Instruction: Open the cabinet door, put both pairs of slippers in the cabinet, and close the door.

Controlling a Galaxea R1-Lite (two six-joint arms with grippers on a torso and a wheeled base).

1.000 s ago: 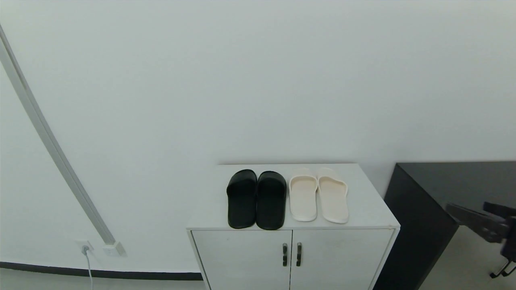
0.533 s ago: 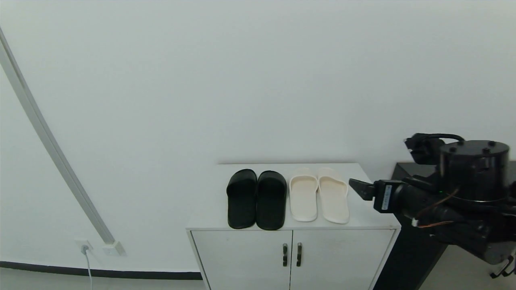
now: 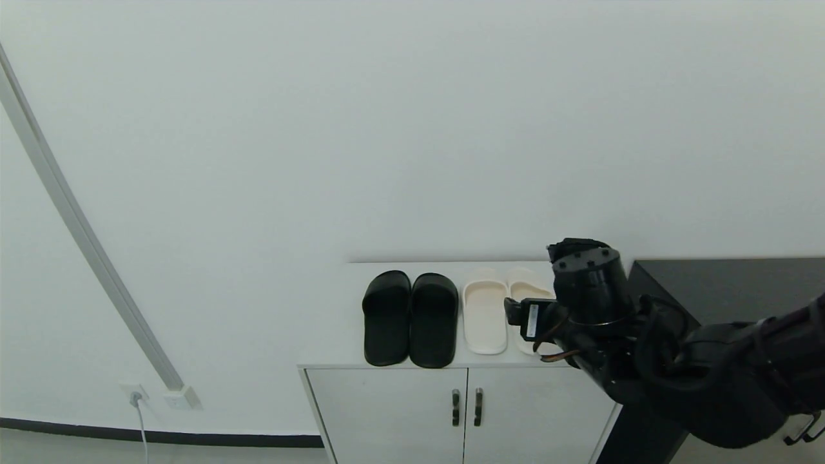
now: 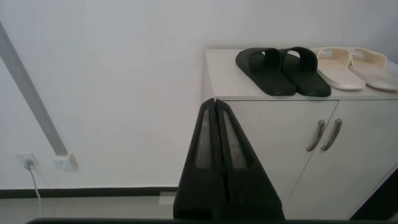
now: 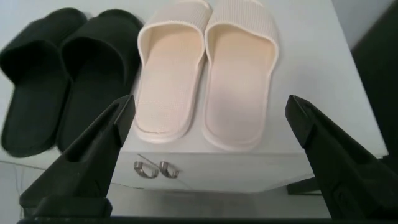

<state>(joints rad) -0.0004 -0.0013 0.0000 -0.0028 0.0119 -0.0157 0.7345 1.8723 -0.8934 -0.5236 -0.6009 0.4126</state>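
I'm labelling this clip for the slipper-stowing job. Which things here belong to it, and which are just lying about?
Belong to the job:
white two-door cabinet with dark handles
pair of black slide slippers on its top
pair of cream slippers beside them
open right gripper by the cream pair

Just there:
black table right of the cabinet
white wall socket with plugged cable
grey wall conduit

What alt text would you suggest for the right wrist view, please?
The open right gripper hangs over cream slippers on a white cabinet; black slippers lie beside them, with the door handles on its front.
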